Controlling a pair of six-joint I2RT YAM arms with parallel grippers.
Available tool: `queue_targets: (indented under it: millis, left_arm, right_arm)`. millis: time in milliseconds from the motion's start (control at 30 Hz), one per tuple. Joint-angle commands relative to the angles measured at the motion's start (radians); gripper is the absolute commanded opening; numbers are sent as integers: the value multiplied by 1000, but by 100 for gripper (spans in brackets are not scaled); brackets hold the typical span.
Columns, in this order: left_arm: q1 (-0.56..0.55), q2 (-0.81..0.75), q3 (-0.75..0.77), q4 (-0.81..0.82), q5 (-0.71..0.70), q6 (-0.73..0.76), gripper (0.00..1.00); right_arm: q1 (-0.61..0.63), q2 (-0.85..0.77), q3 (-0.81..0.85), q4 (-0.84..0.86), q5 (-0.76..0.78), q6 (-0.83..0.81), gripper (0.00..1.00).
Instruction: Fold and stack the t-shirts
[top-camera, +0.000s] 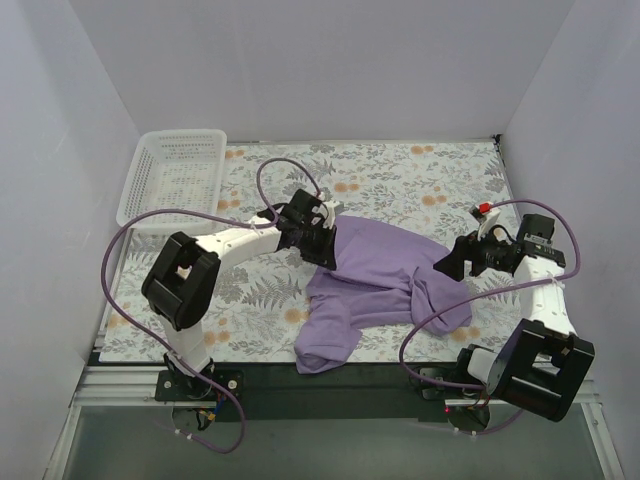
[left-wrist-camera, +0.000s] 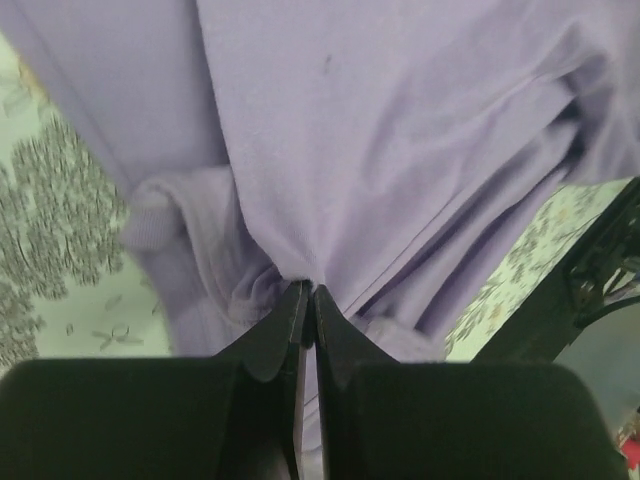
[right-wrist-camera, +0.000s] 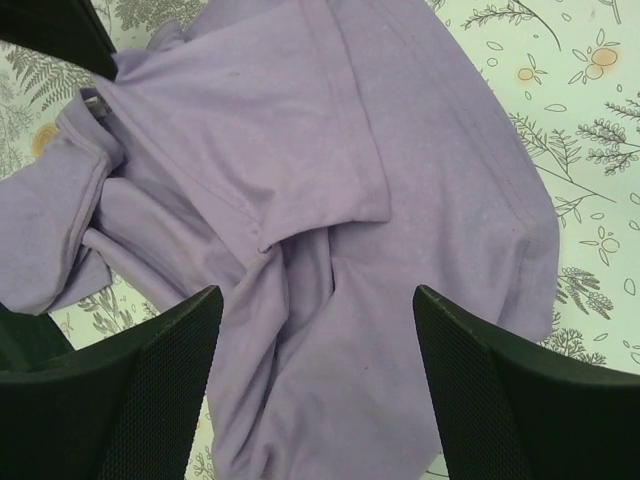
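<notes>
We list: white plastic basket (top-camera: 172, 178), at the far left corner of the counter, well apart from the rest, its lattice bottom in plain view; floral cover (top-camera: 420, 185) spread over the counter; purple cables (top-camera: 130, 235) looping from both arms. Lavender t-shirt (top-camera: 385, 270), crumpled, on the cover near the front centre, between the arms. Left fingers (left-wrist-camera: 303, 312) closed, pinching a gathered fold at the shirt's far left edge. Right fingers (top-camera: 449, 264) spread wide above the shirt's right side, cloth below them.
</notes>
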Motion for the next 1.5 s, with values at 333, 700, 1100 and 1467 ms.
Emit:
queue_targets:
  millis: [333, 700, 1100, 1467]
  left_arm:
    - [4, -227, -274, 65, -66, -142, 0]
    - [28, -305, -170, 13, -202, -123, 43]
    - [48, 150, 241, -25, -57, -47, 38]
    - [50, 273, 335, -79, -106, -7, 34]
  right_arm:
    - [68, 163, 101, -8, 100, -78, 82]
    - [118, 199, 99, 2, 70, -62, 80]
    - [124, 208, 93, 13, 69, -55, 80]
    - [122, 225, 93, 13, 61, -61, 80]
